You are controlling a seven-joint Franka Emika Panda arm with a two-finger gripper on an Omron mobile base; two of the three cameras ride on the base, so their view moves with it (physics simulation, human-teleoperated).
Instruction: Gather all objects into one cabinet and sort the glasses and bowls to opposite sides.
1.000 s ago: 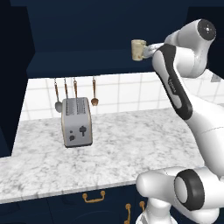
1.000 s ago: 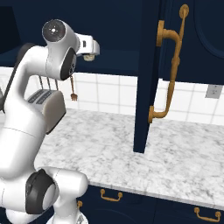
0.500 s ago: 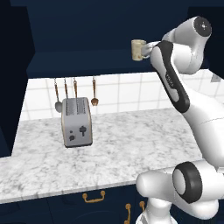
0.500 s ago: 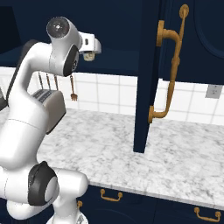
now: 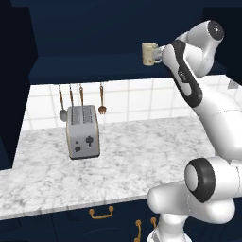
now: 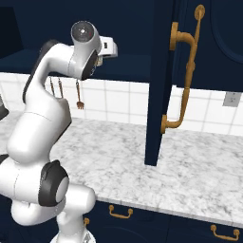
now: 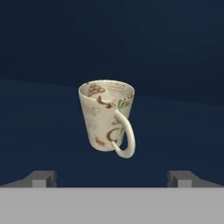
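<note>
Left base view: your cream cup (image 5: 150,53) stands upright on the dark navy shelf above the counter (image 5: 118,156), handle toward the arm. The gripper (image 5: 164,53) sits just beside it, forearm folded high and reaching left across the backsplash. The toaster (image 5: 83,131) and hanging utensils (image 5: 80,101) sit well below, no part of the job.

Right base view: you get the tall cabinet's door (image 6: 160,80) standing open edge-on, its brass handle (image 6: 185,71) facing you. Elbow is cocked up and the wrist level, hand pointing away into the shelf recess.

Hand view: cup is dead centre ahead, handle nearest you (slightly tilted in frame, likely camera roll). Finger tips (image 7: 43,178) are spread wide apart, nothing between them, not touching the cup.

Progress, as I judge it: early. This cup isn't grasped yet; no other cups or bowl seen here, so gathering and sorting remain.
</note>
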